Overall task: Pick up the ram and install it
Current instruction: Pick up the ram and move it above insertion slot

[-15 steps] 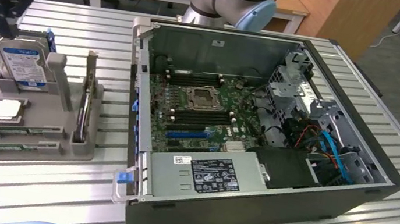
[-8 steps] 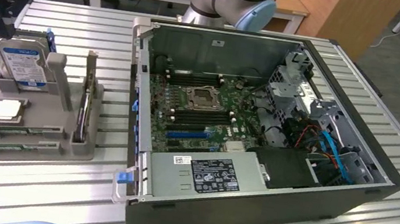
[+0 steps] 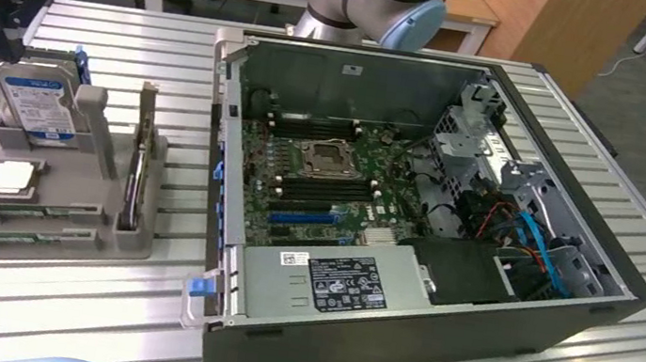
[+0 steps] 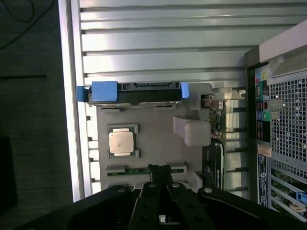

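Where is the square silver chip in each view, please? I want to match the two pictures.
Exterior view: the square silver chip lies on the grey tray at that view's left, just in front of the standing hard drive.
Wrist view: the chip lies on the same tray, between the hard drive and the gripper.
Shared landmark: the hard drive with its blue side rails.

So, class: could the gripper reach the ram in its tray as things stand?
Probably yes: nothing covers the ram, and the gripper hangs above the tray; its jaws are shut, though.
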Available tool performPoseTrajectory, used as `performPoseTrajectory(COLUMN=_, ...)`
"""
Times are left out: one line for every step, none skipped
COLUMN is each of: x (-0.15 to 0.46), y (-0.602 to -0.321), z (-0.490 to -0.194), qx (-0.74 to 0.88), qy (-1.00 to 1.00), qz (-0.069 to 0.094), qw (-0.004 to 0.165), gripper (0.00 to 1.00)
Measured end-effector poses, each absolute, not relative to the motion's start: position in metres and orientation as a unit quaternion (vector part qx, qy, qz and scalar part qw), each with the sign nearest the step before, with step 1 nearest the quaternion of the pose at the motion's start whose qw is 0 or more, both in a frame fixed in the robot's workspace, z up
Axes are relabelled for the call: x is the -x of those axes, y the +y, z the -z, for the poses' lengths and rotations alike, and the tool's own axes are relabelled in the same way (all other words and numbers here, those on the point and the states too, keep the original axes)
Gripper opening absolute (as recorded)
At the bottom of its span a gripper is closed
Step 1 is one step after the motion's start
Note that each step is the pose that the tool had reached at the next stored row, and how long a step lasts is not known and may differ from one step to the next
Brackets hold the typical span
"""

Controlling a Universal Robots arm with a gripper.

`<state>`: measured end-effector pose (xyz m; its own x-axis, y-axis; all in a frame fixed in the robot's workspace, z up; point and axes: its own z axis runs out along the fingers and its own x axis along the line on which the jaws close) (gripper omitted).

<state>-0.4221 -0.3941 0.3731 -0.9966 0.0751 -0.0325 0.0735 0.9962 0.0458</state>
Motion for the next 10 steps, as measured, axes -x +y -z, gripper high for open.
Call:
performPoseTrajectory(x=0.4221, y=-0.3941, z=-0.3731, qx=-0.037, qy=0.999, qz=-0.022, qw=0.017, gripper=0.10)
performPoseTrajectory(x=0.4221, y=-0.3941, z=-0.3731, qx=-0.037, qy=0.999, qz=-0.022, qw=0.017, gripper=0.10)
performPoseTrajectory(x=0.4221, y=-0.3941, z=-0.3731, qx=-0.037, qy=0.999, qz=-0.022, qw=0.017, gripper=0.10)
performPoseTrajectory(x=0.4221, y=-0.3941, z=-0.3731, qx=-0.037, qy=0.999, qz=-0.022, qw=0.017, gripper=0.10)
performPoseTrajectory(x=0.4221, y=-0.3941, z=-0.3731, qx=-0.037, qy=0.999, qz=-0.022, qw=0.017, gripper=0.10)
performPoseTrajectory(x=0.4221, y=-0.3941, z=-0.3731, qx=-0.037, qy=0.999, qz=-0.022, qw=0.017, gripper=0.10)
performPoseTrajectory(x=0.4221, y=-0.3941, z=-0.3730, qx=-0.037, qy=0.999, qz=-0.022, qw=0.017, gripper=0.10)
performPoseTrajectory(x=0.4222, y=-0.3941, z=-0.3731, qx=-0.037, qy=0.999, qz=-0.022, qw=0.017, gripper=0.10)
performPoseTrajectory(x=0.4222, y=-0.3941, z=-0.3731, qx=-0.037, qy=0.999, qz=-0.022, qw=0.017, gripper=0.10)
performPoseTrajectory(x=0.4232, y=-0.3940, z=-0.3730, qx=-0.037, qy=0.999, qz=-0.022, qw=0.017, gripper=0.10)
